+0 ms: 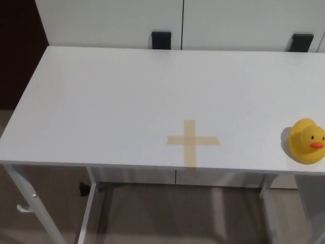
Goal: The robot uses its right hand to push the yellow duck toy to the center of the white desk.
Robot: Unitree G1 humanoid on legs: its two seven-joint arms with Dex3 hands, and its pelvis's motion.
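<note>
A yellow duck toy [306, 141] with an orange beak sits upright on the white desk [111, 101], near the desk's front edge at the far right of the head view. Its beak faces right. A cross of tan tape [192, 141] is stuck on the desk top to the left of the duck, close to the front edge. Neither of my hands shows in the picture.
Behind the desk stands a white wall panel with two black brackets [161, 39] [302, 42] at the desk's back edge. The desk's white metal legs [30, 203] and the floor show below the front edge. A dark area lies at the upper left.
</note>
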